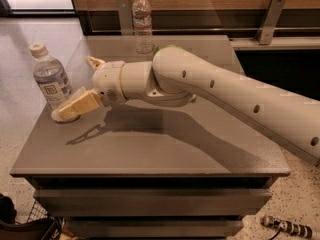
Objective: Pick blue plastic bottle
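The blue plastic bottle (51,80) stands upright at the left edge of the grey table (150,149). It is stout and bluish, with a cream cap and a pale label bearing a small dark square logo. My gripper (76,88) is just to its right, at the end of the white arm (215,91) that reaches in from the right. The gripper is open. The lower tan finger (77,105) lies low in front of the bottle's base. The upper finger (94,62) points up beside the bottle's right side.
A slimmer clear bottle with a red-white label (142,23) stands at the table's back edge. A green object (167,47) shows partly behind the arm. A wood and glass wall with metal brackets (270,19) runs behind. The bottle is close to the table's left edge.
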`<state>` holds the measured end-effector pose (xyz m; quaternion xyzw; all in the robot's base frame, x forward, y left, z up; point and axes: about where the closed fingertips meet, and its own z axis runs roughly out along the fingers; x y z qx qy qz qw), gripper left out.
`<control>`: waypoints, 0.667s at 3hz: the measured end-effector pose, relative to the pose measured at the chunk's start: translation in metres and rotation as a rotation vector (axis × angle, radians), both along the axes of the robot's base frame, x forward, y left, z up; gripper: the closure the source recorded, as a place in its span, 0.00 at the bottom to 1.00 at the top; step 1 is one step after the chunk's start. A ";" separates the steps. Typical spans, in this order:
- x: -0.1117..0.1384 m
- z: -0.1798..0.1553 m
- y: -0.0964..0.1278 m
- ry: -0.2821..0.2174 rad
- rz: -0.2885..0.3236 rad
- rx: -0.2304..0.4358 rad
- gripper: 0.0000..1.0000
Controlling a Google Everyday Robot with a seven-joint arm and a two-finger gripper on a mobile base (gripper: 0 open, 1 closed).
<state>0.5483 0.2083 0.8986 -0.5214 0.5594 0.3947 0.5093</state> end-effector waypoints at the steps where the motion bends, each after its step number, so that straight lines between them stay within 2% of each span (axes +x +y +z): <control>1: -0.006 -0.004 0.021 0.018 0.041 0.075 0.16; 2: -0.013 -0.002 0.042 0.005 0.098 0.127 0.40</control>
